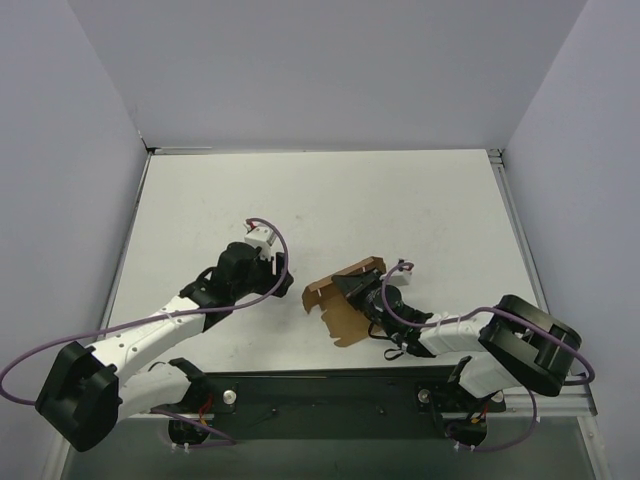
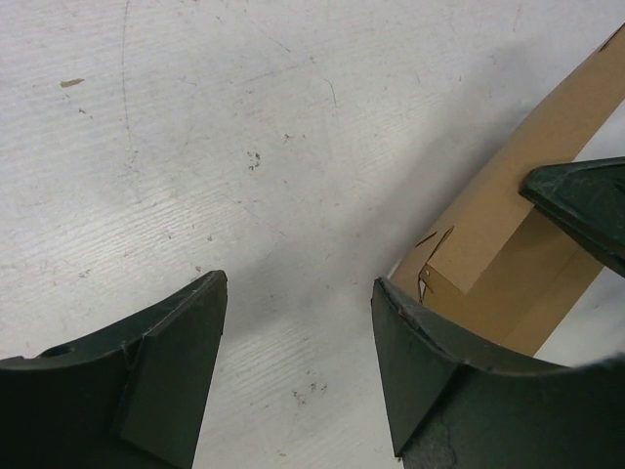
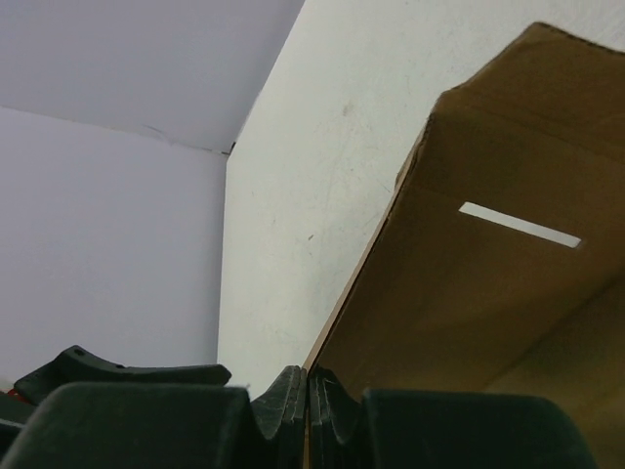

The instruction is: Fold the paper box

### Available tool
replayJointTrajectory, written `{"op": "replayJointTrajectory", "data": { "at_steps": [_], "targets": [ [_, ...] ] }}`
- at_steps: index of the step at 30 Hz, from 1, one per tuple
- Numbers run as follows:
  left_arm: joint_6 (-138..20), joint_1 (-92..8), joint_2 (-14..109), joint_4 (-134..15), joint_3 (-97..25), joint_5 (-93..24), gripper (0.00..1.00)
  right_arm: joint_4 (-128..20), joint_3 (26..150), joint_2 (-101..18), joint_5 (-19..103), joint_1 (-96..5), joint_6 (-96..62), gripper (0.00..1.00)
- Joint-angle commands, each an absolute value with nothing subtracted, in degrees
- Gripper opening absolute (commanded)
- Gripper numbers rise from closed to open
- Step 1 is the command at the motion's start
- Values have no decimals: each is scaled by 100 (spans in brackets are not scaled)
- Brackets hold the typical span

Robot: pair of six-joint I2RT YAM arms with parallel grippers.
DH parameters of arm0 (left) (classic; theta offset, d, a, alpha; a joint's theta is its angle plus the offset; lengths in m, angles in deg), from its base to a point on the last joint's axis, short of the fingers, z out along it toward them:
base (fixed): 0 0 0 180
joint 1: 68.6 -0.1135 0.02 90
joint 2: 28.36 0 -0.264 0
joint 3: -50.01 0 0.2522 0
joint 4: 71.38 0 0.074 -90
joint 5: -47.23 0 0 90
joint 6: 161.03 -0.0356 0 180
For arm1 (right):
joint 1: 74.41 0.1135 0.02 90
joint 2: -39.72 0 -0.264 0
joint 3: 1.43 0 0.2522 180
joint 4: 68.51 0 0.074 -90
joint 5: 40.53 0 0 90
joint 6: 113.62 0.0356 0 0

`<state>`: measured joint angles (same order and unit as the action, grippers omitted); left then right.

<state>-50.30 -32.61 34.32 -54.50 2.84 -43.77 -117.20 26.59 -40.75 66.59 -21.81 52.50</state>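
Table [image 1: 330,200]: a white top walled on three sides, on which the work is laid out near the arms' bases.

Paper box [image 1: 340,312]: found right of centre on the near part of the table, partly folded. One panel is raised off the surface while the rest is left flat. It is judged to be lifted this way so that a crease can be worked.

Right gripper [image 1: 356,290]: the jaws are closed tight on the thin edge of the box wall [image 3: 469,293], seen pinched between the fingertips [image 3: 293,396] in the right wrist view. The grip is judged to serve as an anchor, so that the sheet is kept raised and steady.

Left gripper [image 1: 284,276]: the jaws are spread wide and nothing is held. It is set low over the table just left of the box. The nearer finger [image 2: 430,362] is placed just beside the cardboard corner [image 2: 488,234]. Whether it is touched cannot be told. It is judged to be placed there so that a flap can be pushed or taken.

Slot [image 3: 520,225]: a narrow cut is seen through the raised panel, with no tab in it yet.
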Motion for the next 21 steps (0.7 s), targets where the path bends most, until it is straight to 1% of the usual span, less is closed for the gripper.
{"op": "replayJointTrajectory", "data": {
  "at_steps": [1, 6, 11, 15, 21],
  "targets": [
    [-5047, -3371, 3299, -5771, 233, -4330, 70, -12461, 2911, -3911, 6714, -2150, 4582, 0],
    [-5055, -3774, 3071, -5498, 136, -4321, 70, -13733, 3078, -4465, 6029, -2325, 4362, 0],
    [-5099, -3863, 3009, -5525, 162, -4312, 69, -14789, 3035, -5326, 5571, -2431, 4467, 0],
    [-5126, -3881, 3062, -5551, 180, -4295, 68, -15028, 2991, -5678, 5369, -2483, 4467, 0],
    [-5179, -3881, 3053, -5674, 250, -4277, 68, -15029, 2859, -5626, 5246, -2475, 4362, 0]
  ]
}}
